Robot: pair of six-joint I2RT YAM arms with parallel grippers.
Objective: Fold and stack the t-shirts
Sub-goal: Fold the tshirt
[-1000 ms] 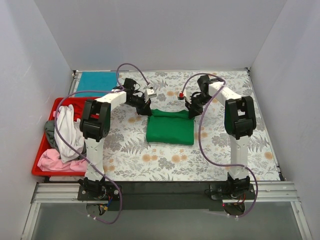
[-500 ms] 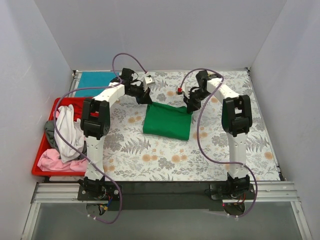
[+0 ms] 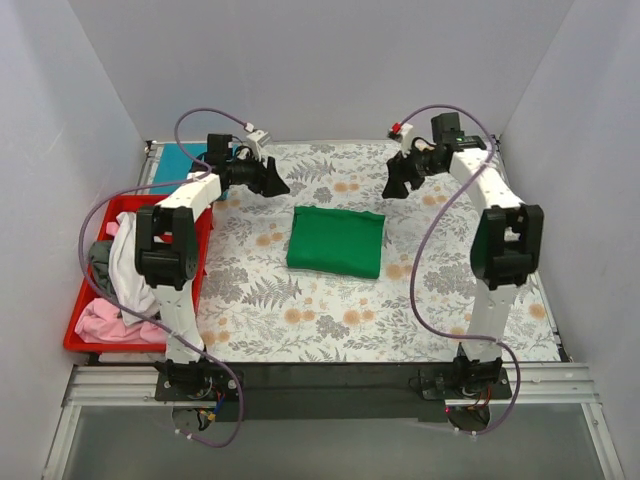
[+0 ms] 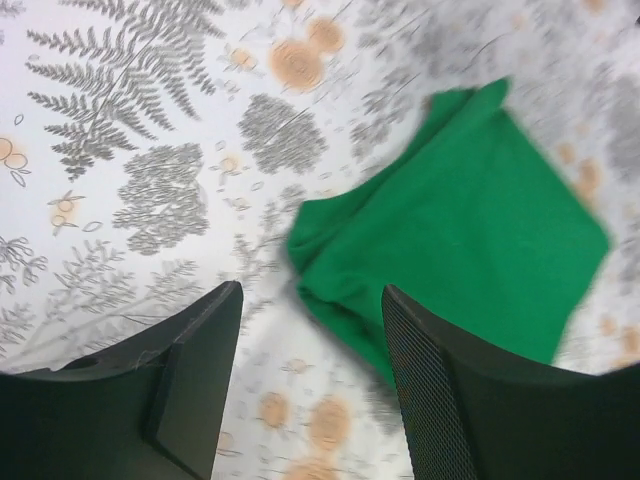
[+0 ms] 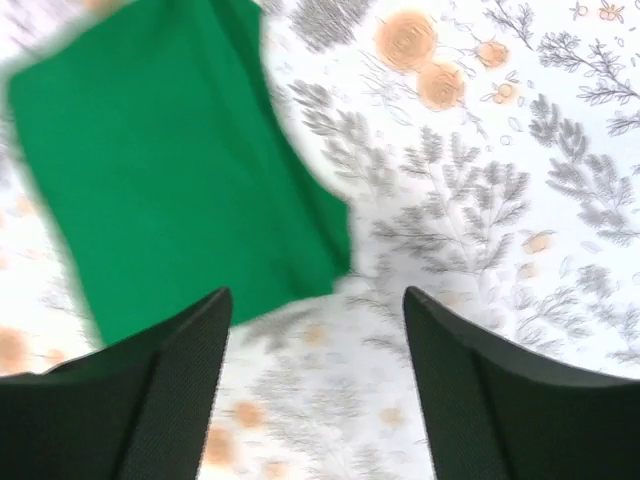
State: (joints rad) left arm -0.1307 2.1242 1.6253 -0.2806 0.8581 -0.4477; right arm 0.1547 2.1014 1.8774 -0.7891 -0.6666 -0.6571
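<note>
A bright green t-shirt [image 3: 336, 241] lies folded into a rectangle in the middle of the floral cloth; it also shows in the left wrist view [image 4: 470, 220] and the right wrist view [image 5: 170, 160]. My left gripper [image 3: 272, 185] hovers open beyond its far left corner, nothing between the fingers [image 4: 312, 380]. Off the far right corner, my right gripper [image 3: 393, 186] is open and empty too [image 5: 318, 390]. A folded teal-blue t-shirt [image 3: 176, 160] lies at the far left, partly behind the left arm. White [image 3: 135, 262], pink [image 3: 105, 320] and dark grey [image 3: 97, 262] t-shirts lie heaped in the red tray [image 3: 128, 207].
The red tray sits at the table's left edge, beside the left arm's base. White walls close in the back and both sides. The floral table cloth [image 3: 440, 290] spreads around the green shirt. Purple cables [image 3: 425, 270] loop off both arms.
Both grippers let go of the green shirt's far edge, opened, and pulled back up and outward toward the far corners. The shirt now lies flat and folded.
</note>
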